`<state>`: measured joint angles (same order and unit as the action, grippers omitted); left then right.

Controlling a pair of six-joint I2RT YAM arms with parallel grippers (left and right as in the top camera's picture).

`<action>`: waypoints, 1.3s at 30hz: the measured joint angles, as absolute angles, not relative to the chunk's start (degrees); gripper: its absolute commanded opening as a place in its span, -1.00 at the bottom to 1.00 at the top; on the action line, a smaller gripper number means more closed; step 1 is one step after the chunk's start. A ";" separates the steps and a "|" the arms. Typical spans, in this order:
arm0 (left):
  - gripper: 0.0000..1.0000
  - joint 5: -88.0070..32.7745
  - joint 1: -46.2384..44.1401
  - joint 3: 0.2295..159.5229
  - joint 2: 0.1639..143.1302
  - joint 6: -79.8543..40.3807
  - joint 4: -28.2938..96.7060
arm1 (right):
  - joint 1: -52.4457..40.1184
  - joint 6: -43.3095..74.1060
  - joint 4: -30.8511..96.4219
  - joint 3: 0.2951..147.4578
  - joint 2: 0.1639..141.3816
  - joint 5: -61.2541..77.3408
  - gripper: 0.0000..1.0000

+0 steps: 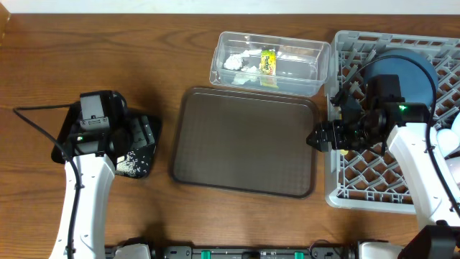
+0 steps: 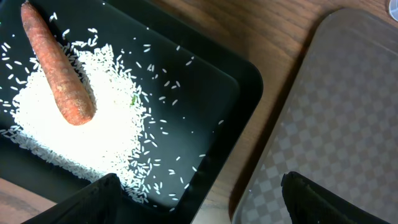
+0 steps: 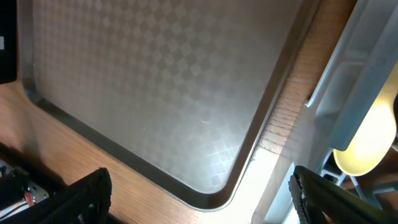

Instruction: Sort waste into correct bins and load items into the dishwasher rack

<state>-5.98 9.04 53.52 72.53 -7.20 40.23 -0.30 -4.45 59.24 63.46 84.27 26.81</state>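
A black tray [image 2: 242, 87] holds a pile of white rice [image 2: 81, 124] with an orange carrot piece [image 2: 59, 65] lying on it. My left gripper [image 2: 199, 205] hangs open above the tray's near corner, holding nothing. The clear tub [image 1: 269, 61] at the back contains crumpled white paper [image 1: 233, 62] and a yellow-green wrapper [image 1: 268, 60]. The grey dishwasher rack [image 1: 374, 180] at the right holds a dark blue plate [image 1: 413, 72] on edge. My right gripper [image 1: 320, 138] is open and empty over the rack's left wall. A cream spoon [image 3: 373, 143] lies inside the rack just beyond it.
The flat brown serving tray [image 1: 244, 140] lies in the middle between the black tray and the rack. A strip of bare wood [image 3: 124, 180] runs along its near edge. A pale round item [image 1: 449, 140] sits at the rack's far right edge.
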 measured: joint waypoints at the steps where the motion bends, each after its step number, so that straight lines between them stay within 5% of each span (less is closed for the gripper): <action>1: 0.69 -5.98 9.02 53.52 72.53 -7.20 40.23 | -0.30 -4.43 59.22 63.37 84.27 26.81 0.81; 32: 0.69 -6.24 8.75 53.71 72.53 -5.91 40.07 | -0.97 -5.69 51.79 59.53 84.27 27.46 0.92; 39: 0.69 -6.70 3.49 59.79 72.77 -3.81 41.71 | -0.97 -4.93 48.36 67.31 84.27 18.61 0.98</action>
